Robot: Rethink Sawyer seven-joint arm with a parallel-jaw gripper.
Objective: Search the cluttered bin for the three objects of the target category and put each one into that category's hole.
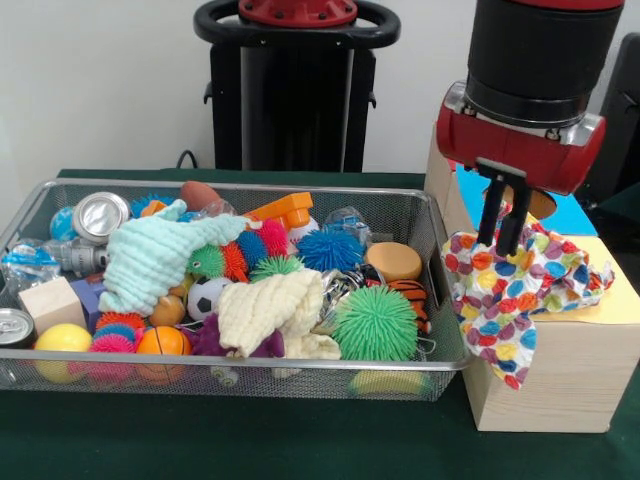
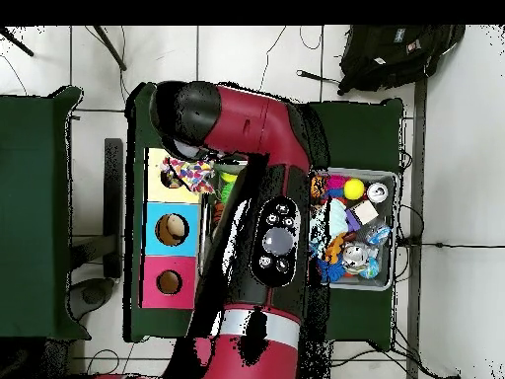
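Nearest us, wooden box [image 1: 560,375] carries the polka-dot cloth [image 1: 510,285]; we see gripper [image 1: 503,243] fingers [image 1: 487,215] pinching it.

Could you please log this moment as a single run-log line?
gripper: jaws shut on polka-dot cloth | cloth: draped over yellow section of wooden box | mesh bin: two more cloths inside

The gripper [image 1: 503,232] hangs over the wooden box [image 1: 560,375], its two dark fingers [image 1: 489,212] close together and sunk into the polka-dot cloth [image 1: 515,290], which drapes down the box's front. Just behind the fingers sits a round hole [image 1: 541,203] in the blue panel [image 1: 566,210]. Off to the gripper's side and lower, the wire bin [image 1: 230,372] brims with a mint cloth [image 1: 160,255], a cream cloth [image 1: 270,312] and a green spiky ball [image 1: 375,322].
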